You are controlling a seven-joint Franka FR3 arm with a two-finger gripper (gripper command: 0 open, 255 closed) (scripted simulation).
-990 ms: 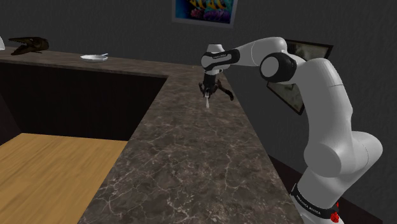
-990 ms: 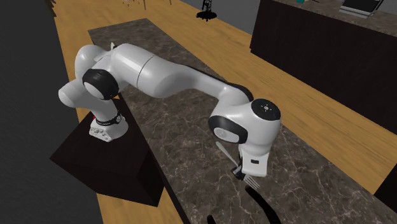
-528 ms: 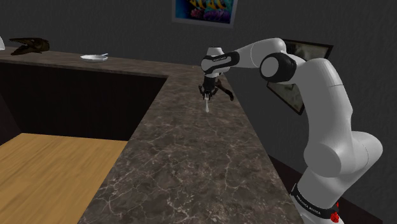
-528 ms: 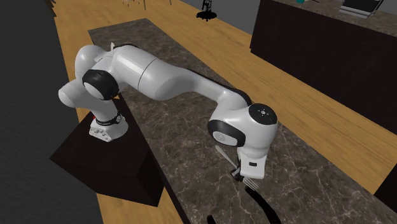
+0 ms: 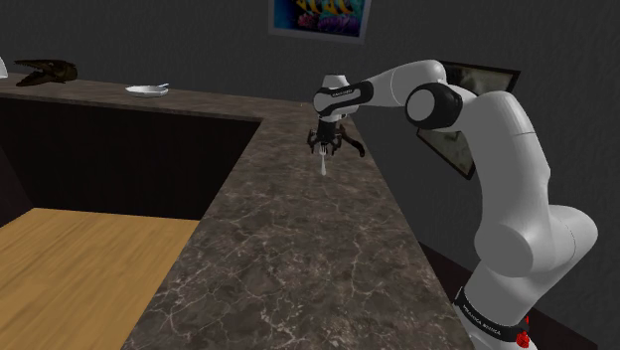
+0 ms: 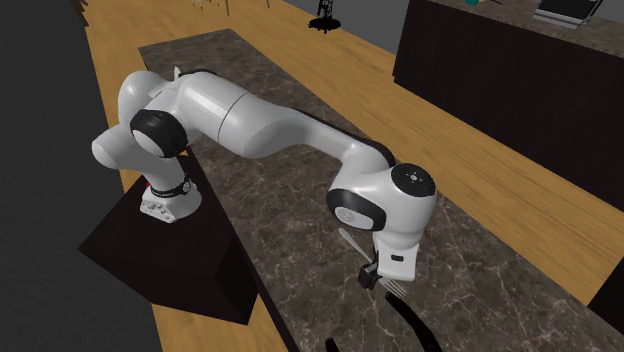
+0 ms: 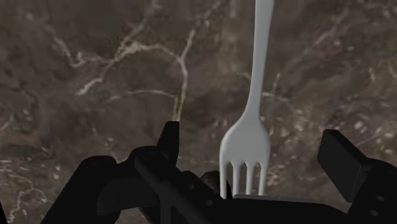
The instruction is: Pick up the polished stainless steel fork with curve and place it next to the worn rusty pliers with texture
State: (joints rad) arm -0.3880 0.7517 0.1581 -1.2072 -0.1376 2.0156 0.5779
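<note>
The fingers (image 7: 342, 164) are standing wide apart and holding nothing. The pale fork (image 7: 247, 143) is lying between them with neither one touching it. As far as I can judge, it is resting flat on the dark veined surface (image 5: 298, 259), with its tines pointing back toward the hand and its handle running away from it. The dark pliers (image 5: 355, 150) are sitting just beside the fork, by its tine end, so the fork is looking placed where the task wants it.

The step in hand, I'm thinking, is letting go and getting clear. To do that well, the arm should be rising straight up from the pliers rather than sweeping sideways. A finger dragging past the tines would be nudging the fork away or knocking the pliers themselves. Keeping the fingers spread until they are well above the pliers is the safe way, since closing early risks pinching the fork's neck. A slow lift matters too, because a smooth fork on a hard surface is likely sliding easily.
</note>
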